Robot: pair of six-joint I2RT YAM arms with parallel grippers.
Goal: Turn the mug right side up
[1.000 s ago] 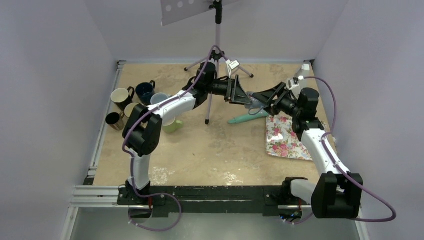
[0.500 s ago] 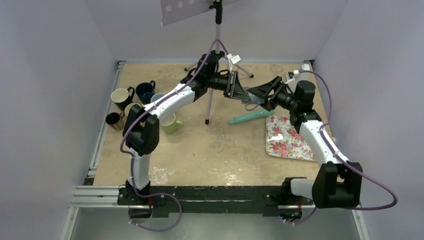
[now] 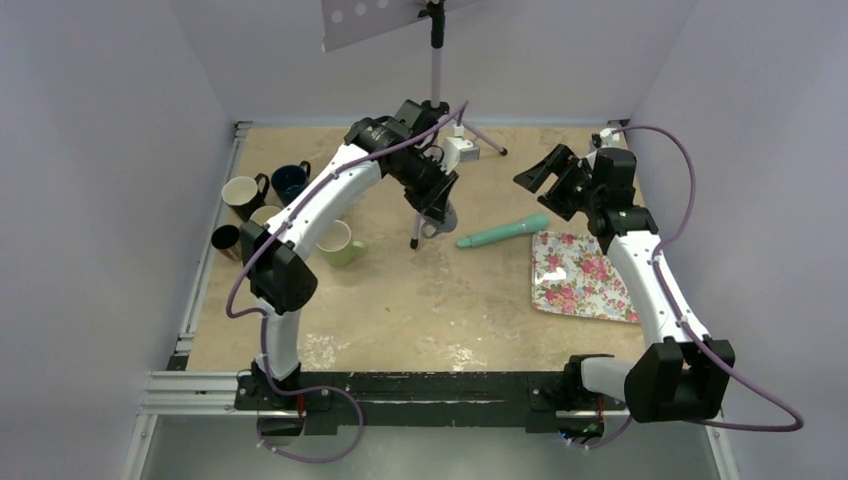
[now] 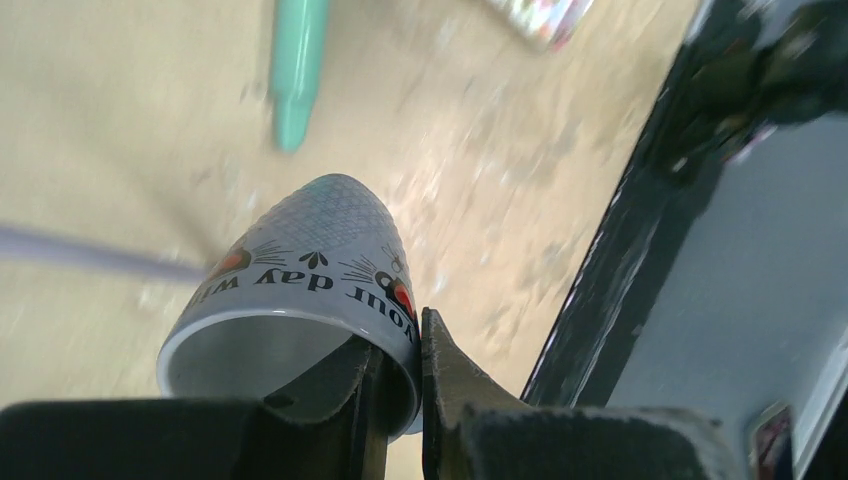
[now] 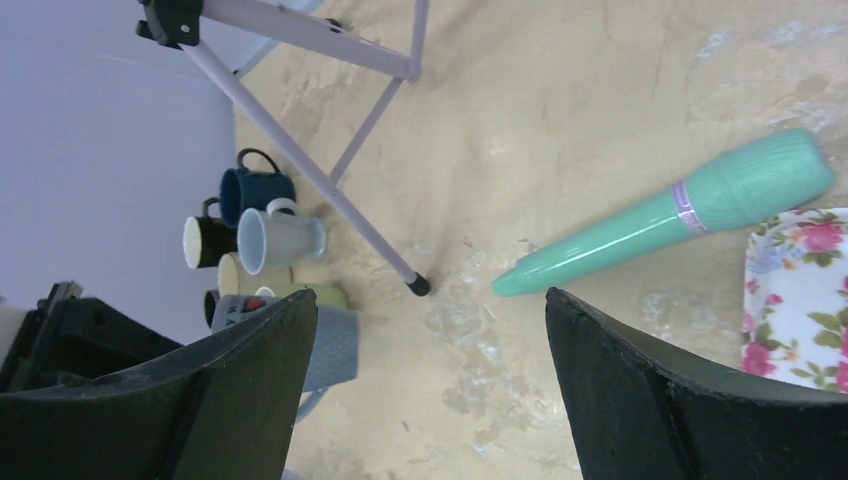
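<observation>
1. Half a second earlier the mug (image 4: pixel 310 265) had been held high between both pincers over the middle of the bench (image 3: pixel 450 300). It was now carried by the left pincer (image 4: pixel 420 365) alone, swung lower and to the left, just beside the foot of the tripod (image 3: pixel 434 110).
2. The left pincer was seen clamped on the mug's rim, one finger inside the mouth and one outside. The mouth was turned toward the wrist and the base away from it, toward the bench. The base hung clear of the bench.
3. The right pincer (image 3: pixel 542 170) had been drawn back toward the right rear corner, well apart from the mug, and its fingers were spread wide.
4. The teal tool (image 3: pixel 503 232) was found lying between the mug and the flowered tray (image 3: pixel 585 280), its thick end just beside the tray's far-left corner. Neither had been shifted.
5. Open bench was seen in front of the mug, toward the arm bases. The left edge was crowded by a cluster of other mugs (image 3: pixel 260 205), and a tripod leg stood close at the mug's left.
</observation>
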